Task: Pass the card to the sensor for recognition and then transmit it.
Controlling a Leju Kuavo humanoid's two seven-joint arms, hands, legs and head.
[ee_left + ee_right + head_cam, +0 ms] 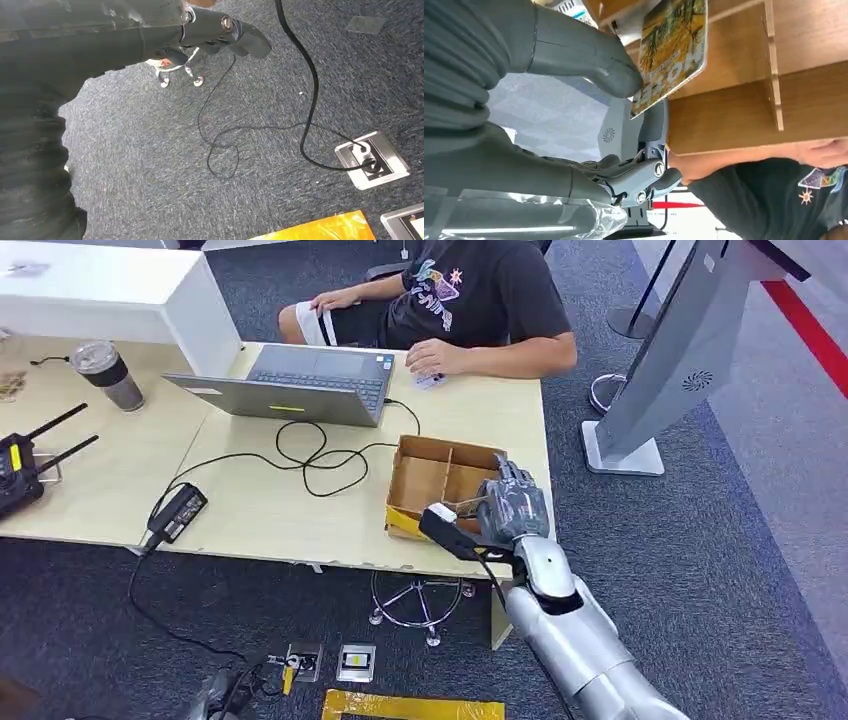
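— At the near right edge of the table (260,510), what is the right hand (505,508) doing?
— It reaches over the cardboard box (440,470), its thumb (589,60) pressing a yellow card (671,50) held above the compartments.
— Any room around it?
— Open carpet lies right of the table, up to a grey stand (660,370). A person (480,300) sits at the far edge by a laptop (300,385).
— The left hand (210,30)?
— It hangs over the floor, fingers curled, holding nothing.
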